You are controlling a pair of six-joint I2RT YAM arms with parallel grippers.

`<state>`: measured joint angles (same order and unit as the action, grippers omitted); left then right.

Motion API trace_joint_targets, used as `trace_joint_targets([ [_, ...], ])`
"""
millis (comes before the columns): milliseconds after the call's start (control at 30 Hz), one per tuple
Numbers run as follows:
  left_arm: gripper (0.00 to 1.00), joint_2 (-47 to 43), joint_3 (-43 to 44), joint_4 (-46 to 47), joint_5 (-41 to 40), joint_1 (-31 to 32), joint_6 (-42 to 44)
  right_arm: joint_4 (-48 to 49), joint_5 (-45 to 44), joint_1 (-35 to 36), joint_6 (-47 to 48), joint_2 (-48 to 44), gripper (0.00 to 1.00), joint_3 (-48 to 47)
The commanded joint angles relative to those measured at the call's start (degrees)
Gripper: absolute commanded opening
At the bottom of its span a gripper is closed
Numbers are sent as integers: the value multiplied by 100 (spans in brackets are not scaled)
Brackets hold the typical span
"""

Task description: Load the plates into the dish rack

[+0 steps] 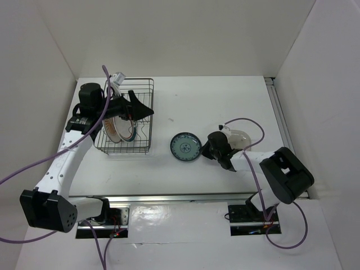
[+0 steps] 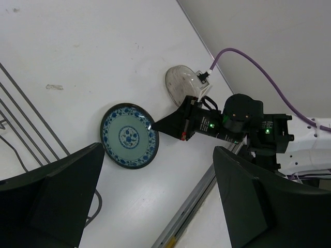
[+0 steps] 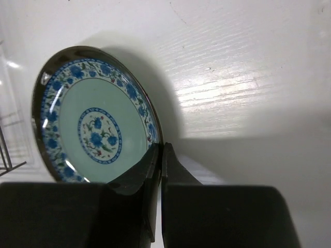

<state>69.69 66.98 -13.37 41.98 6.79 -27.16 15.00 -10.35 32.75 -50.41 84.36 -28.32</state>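
The blue-green patterned plate [image 1: 185, 146] [image 2: 128, 135] [image 3: 88, 113] lies on the table mid-scene. My right gripper [image 1: 209, 148] [image 3: 161, 147] is shut on its right rim, one finger over the inside and one outside. Just behind the right wrist lies the translucent grey-beige plate [image 1: 241, 136] [image 2: 180, 80]. The white plate with the orange pattern [image 1: 119, 129] stands on edge inside the dark wire dish rack [image 1: 143, 90] at the left. My left gripper [image 1: 142, 108] [image 2: 155, 206] hovers over the rack's right side, open and empty.
A metal rail [image 1: 185, 198] runs along the table's near edge and another [image 1: 279, 112] along the right side. White walls enclose the back and sides. Purple cables [image 1: 247, 121] loop from both arms. Rack wires [image 2: 20, 119] show at the left of the left wrist view.
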Motion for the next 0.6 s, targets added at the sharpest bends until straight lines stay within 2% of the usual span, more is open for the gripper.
trace_joint_targets([
  [0,100,-61,166,97,-76,-19,88,-270,-204,29,-21,326,3,-68],
  [300,100,-61,166,97,-76,-19,88,-16,-152,29,-83,441,0,-192],
  [567,100,-8,61,159,-137,-19,88,1003,-20,-119,-197,-812,0,325],
])
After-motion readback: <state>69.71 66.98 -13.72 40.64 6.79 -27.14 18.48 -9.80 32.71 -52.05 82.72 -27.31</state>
